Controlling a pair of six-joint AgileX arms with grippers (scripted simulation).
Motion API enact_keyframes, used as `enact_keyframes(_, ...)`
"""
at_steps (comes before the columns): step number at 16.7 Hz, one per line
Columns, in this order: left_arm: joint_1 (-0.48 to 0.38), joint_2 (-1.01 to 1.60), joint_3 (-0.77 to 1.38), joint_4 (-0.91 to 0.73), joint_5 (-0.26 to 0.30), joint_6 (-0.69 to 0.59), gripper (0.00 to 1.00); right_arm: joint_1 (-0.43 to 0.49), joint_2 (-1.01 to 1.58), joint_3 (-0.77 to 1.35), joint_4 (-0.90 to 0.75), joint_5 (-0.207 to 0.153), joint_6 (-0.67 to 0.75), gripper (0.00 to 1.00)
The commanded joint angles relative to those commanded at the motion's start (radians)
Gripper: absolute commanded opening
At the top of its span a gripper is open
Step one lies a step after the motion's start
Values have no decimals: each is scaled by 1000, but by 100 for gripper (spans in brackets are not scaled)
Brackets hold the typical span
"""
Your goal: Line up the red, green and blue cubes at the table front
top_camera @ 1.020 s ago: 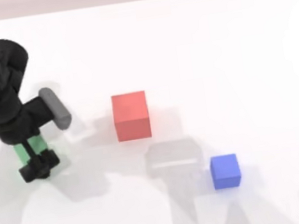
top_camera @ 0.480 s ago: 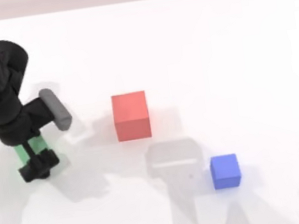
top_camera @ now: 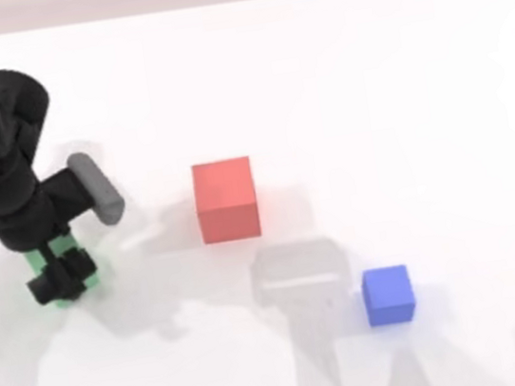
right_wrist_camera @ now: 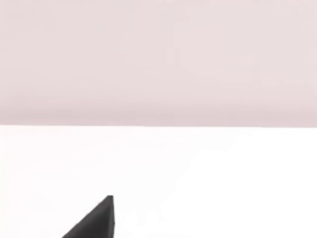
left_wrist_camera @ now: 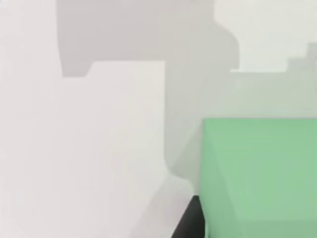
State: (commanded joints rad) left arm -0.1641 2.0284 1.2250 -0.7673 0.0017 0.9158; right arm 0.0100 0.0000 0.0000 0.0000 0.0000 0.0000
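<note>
At table's (top_camera: 336,67) left, left gripper (top_camera: 60,276) pinches green cube (top_camera: 41,260); off-centre grip risks it twisting loose. Red (top_camera: 226,199) mid-table, blue (top_camera: 388,295) front-right; right arm unseen.

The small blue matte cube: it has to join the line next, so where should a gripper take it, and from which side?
Judging by the top view, grip the small blue matte cube across two opposite flat side faces, coming straight down from above. It sits flat, square to the white table, all sides free.
</note>
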Motion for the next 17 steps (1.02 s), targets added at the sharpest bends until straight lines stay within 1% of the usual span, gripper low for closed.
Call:
enact_keyframes(1, 0, 0, 0, 0, 0, 0, 2, 0, 0, 0, 0, 0, 0, 100)
enact_keyframes(2, 0, 0, 0, 0, 0, 0, 0, 0, 0, 0, 0, 0, 0, 100)
enact_keyframes(9, 0, 0, 0, 0, 0, 0, 0, 0, 0, 0, 0, 0, 0, 100)
enact_keyframes(10, 0, -29, 5, -25, 12, -11, 0, 0, 0, 0, 0, 0, 0, 100)
enact_keyframes(12, 0, -35, 20, -42, 12, -10, 0, 0, 0, 0, 0, 0, 0, 100)
enact_keyframes(17, 13, -101, 123, -227, 12, -12, 0, 0, 0, 0, 0, 0, 0, 100)
